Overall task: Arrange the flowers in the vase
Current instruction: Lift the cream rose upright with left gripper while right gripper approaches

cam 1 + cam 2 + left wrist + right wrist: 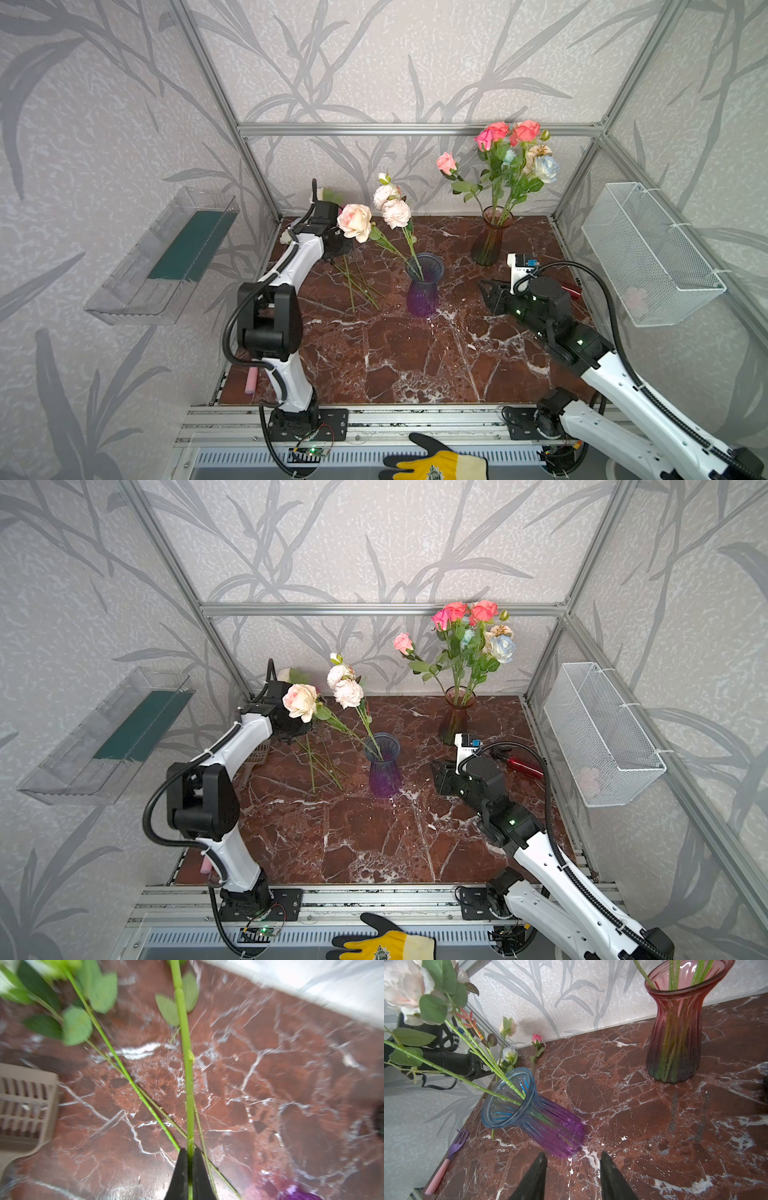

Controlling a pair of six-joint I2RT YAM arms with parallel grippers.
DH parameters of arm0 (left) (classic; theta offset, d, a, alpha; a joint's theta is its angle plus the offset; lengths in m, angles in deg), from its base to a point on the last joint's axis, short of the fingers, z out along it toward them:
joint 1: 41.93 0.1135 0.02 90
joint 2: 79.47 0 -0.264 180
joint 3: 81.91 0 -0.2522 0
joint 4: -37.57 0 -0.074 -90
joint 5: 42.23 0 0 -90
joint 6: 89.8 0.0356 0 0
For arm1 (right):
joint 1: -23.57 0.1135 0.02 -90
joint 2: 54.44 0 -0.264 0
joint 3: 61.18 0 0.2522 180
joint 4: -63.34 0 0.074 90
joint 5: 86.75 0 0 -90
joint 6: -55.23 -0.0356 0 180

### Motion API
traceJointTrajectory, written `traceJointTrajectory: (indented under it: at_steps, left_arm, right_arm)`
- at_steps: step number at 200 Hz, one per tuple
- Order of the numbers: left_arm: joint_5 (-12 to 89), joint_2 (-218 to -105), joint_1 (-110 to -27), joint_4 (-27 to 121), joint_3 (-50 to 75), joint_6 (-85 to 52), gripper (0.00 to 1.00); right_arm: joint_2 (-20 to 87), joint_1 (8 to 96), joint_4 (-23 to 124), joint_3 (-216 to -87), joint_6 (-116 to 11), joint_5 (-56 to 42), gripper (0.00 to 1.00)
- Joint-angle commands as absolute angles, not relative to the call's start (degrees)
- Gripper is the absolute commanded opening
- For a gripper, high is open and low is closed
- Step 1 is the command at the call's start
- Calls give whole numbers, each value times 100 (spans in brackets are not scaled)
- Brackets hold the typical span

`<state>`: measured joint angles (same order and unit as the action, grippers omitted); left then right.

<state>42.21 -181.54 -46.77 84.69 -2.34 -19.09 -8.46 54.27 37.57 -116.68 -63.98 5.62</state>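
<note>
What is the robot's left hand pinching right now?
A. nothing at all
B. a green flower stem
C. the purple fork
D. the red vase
B: in the left wrist view, the left gripper has its jaws closed tight on a green flower stem.

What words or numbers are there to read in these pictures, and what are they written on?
No text here can be read.
Yellow and black work glove at the front edge: its round badge is too small to read.
Small white box on the right arm's wrist: its dark print is too blurred to read.
</note>
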Motion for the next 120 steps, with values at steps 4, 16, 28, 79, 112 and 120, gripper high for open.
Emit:
traceJointTrajectory:
  at_steps: [4, 16, 28, 79, 112, 120]
  left_arm:
    - [4205, -17299, -4683, 8139, 96, -1949, 0]
    - [4114, -16826, -4679, 7752, 387, -1903, 0]
    - [3942, -16339, -4688, 7444, 633, -1873, 0]
    - [2888, -14446, -4729, 6333, 1309, -1457, 0]
    - [2179, -13332, -4733, 6336, 1343, -875, 0]
    - [2011, -13104, -4733, 6428, 1311, -754, 0]
  right_arm:
    - [-873, 5406, 3738, -11997, -6456, 436, 43]
    - [-862, 5406, 3709, -12085, -6461, 381, 42]
    - [-864, 5402, 3660, -12173, -6452, 350, 42]
    - [-829, 5410, 3525, -12516, -6430, 264, 42]
    - [-794, 5413, 3442, -12704, -6448, 315, 42]
    - [-786, 5415, 3437, -12746, -6456, 316, 42]
